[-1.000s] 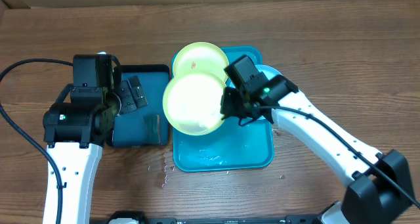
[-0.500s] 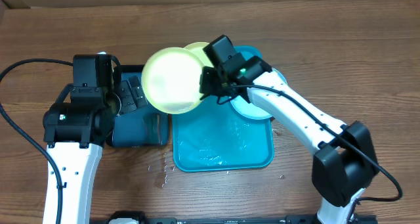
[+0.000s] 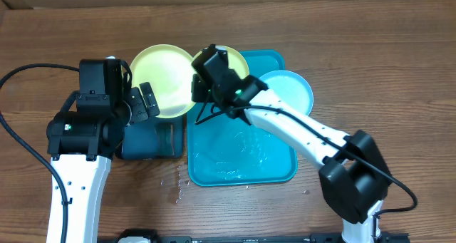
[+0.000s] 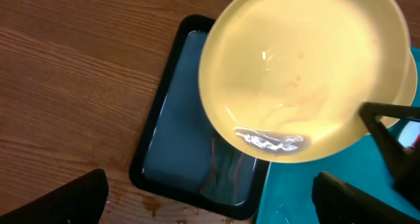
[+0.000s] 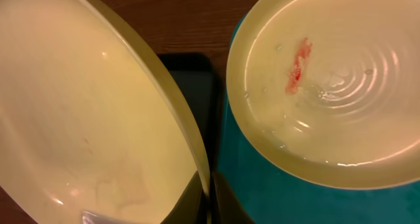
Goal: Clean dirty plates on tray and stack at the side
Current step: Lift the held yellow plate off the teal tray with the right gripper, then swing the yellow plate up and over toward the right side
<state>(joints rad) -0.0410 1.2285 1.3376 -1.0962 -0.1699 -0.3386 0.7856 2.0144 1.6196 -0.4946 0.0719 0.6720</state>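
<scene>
My right gripper (image 3: pixel 194 93) (image 5: pixel 209 199) is shut on the rim of a pale yellow plate (image 3: pixel 161 79) (image 5: pixel 79 119) (image 4: pixel 302 66), which hangs tilted above the dark tray's far end. Higher up, my left gripper (image 3: pixel 142 102) (image 4: pixel 213 211) stands open, holding nothing. A second yellow plate (image 5: pixel 328 86) (image 3: pixel 226 58) with a red smear (image 5: pixel 296 66) lies on the far-left corner of the teal tray (image 3: pixel 242 164) (image 5: pixel 262 191), partly hidden overhead by my right arm. The light blue plate (image 3: pixel 288 90) rests over the tray's far-right rim.
A smaller dark tray (image 3: pixel 146 143) (image 4: pixel 177 138) sits left of the teal one, with a dark pad (image 3: pixel 165 137) (image 4: pixel 226 175) in it. Water spots (image 3: pixel 174 186) mark the wood near both trays' front edges.
My right gripper has carried the yellow plate leftward, from over the teal tray to above the dark tray, uncovering the blue plate. The left arm has not moved.
</scene>
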